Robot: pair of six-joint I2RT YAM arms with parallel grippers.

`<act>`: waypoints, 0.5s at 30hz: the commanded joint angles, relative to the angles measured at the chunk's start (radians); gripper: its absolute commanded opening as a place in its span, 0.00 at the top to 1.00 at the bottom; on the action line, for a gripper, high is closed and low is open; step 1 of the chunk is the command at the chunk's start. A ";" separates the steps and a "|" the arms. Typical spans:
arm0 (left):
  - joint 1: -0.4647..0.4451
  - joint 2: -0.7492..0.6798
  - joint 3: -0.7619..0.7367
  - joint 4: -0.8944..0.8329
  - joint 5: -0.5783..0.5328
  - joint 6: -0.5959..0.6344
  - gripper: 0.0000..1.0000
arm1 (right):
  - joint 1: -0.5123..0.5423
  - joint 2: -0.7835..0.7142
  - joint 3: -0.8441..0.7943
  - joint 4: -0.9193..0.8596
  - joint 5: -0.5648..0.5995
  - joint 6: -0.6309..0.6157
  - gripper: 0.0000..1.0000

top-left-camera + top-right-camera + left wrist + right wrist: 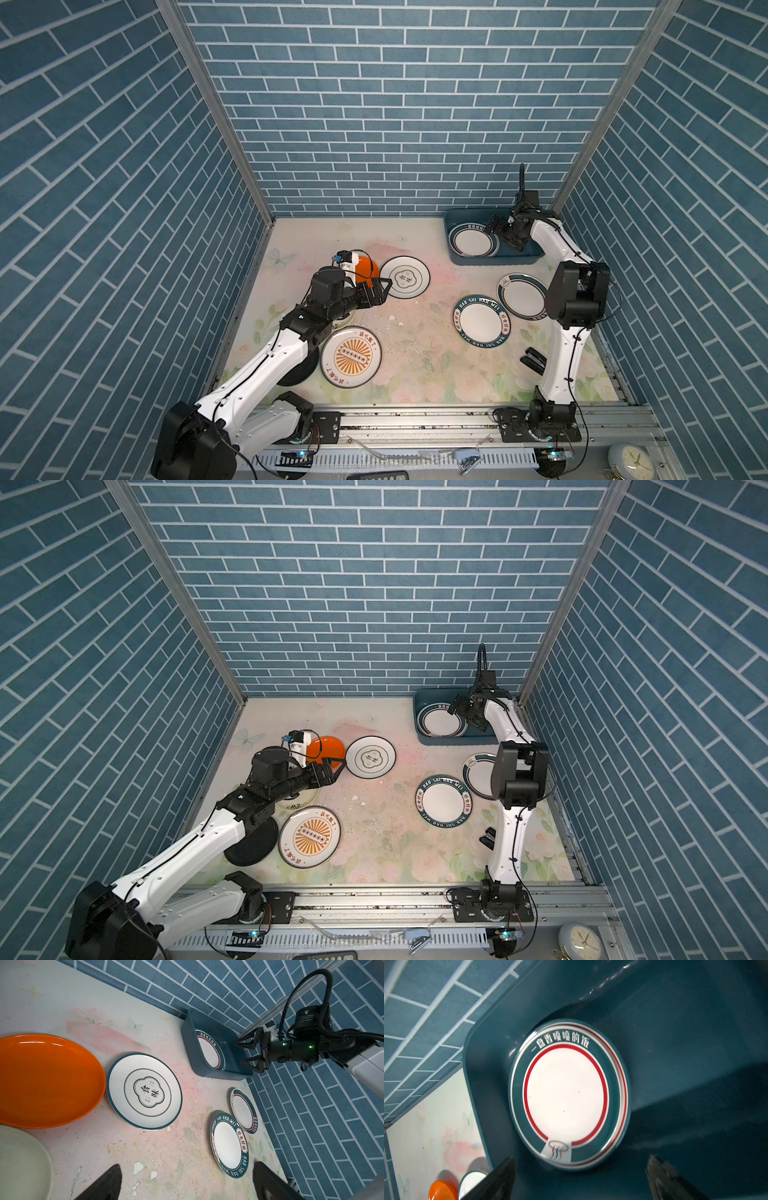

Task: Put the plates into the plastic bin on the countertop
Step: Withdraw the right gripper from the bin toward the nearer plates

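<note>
Right wrist view first: one teal-rimmed plate (566, 1097) lies flat in the plastic bin (685, 1032), and our right pincer (242, 1053) hangs over it wide open, holding nothing. Our left pincer (386, 289) is spread wide and empty too, near the orange plate (47, 1080). Meanwhile other plates (351, 357) sit out on the tabletop (415, 340). We'd worry a low rim grab shoves the orange plate into its lettered neighbour (144, 1091), since they're nearly touching.

countertop (415, 332) centre lies bare; stapler (532, 359) obstructs near right edge.
</note>
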 commanded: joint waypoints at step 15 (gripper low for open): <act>0.008 -0.034 0.028 -0.060 -0.150 0.006 0.00 | -0.085 -0.796 -0.766 0.186 -0.054 0.161 0.03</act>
